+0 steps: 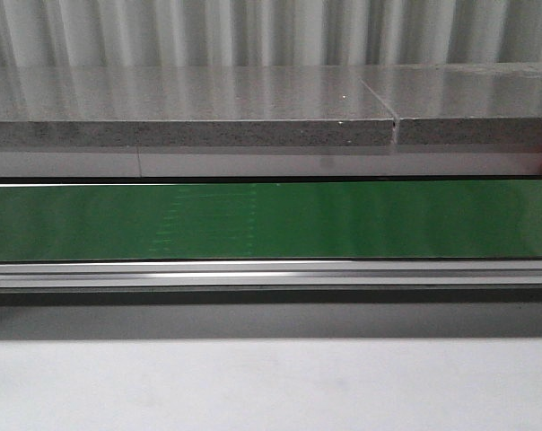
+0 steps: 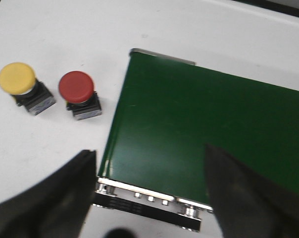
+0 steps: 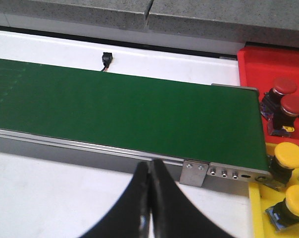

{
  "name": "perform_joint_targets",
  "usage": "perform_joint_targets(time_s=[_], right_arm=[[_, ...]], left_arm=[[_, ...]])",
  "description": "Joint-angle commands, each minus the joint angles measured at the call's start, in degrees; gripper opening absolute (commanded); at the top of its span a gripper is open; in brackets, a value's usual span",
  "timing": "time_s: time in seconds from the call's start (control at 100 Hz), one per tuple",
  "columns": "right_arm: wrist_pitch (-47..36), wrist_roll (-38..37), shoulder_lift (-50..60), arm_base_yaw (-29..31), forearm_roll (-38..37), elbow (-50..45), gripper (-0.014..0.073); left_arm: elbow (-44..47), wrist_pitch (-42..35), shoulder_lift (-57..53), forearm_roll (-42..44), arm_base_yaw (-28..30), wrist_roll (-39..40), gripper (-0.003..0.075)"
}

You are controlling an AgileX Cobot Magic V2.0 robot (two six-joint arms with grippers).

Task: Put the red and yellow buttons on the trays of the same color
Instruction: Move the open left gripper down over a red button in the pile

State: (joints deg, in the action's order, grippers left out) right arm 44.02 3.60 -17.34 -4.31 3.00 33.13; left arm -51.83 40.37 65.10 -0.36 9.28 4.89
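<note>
Belt [image 1: 271, 220]: green conveyor, runs L–R across front view, nothing on it in any view. White surface [image 2: 65, 34] around it.

Trays, R wrist view, at belt's R end: red tray [image 3: 268, 62] behind, yellow tray [image 3: 256, 218] nearer. Red tray holds 2 red buttons [image 3: 288, 96]; yellow tray holds 2 yellow buttons [image 3: 285, 156], one near the belt roller.

Loose pair, L wrist view, on surface beside belt's L end: red btn [image 2: 77, 89] just beside belt edge, yellow btn [image 2: 18, 80] next to it, apart from each other. Both upright, cap up.

Handling (est.): rigid plastic, light, mushroom cap on squarish dark base. Cap domed and glossy, likely slips; top-heavy, may tip if nudged. Best hold: flat sides of base, below cap overhang.

L end effector [image 2: 149, 193]: released, fingers wide, straddling belt's end, holding nothing.
R end effector [image 3: 149, 198]: clenched, fingers together, nothing between them.
</note>
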Motion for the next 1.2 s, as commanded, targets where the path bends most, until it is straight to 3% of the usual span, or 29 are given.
perform_joint_targets(time_s=[0.0, 0.2, 0.33, 1.19], right_arm=[[-3.73, 0.5, -0.6, 0.0, 0.13, 1.48, -0.0106], [-3.73, 0.5, -0.6, 0.0, 0.13, 1.48, -0.0106], [-3.73, 0.5, -0.6, 0.0, 0.13, 1.48, -0.0106], [-3.73, 0.5, -0.6, 0.0, 0.13, 1.48, -0.0106]], left_arm=[[-3.63, -1.49, 2.48, -2.46, 3.71, 0.57, 0.0627], [-8.88, 4.71, 10.73, -10.07, 11.07, 0.57, 0.0605], [-12.49, 8.82, 15.89, -10.57, 13.22, 0.57, 0.0605], [-28.61, 13.78, 39.41, -14.43, 13.84, 15.46, 0.058]])
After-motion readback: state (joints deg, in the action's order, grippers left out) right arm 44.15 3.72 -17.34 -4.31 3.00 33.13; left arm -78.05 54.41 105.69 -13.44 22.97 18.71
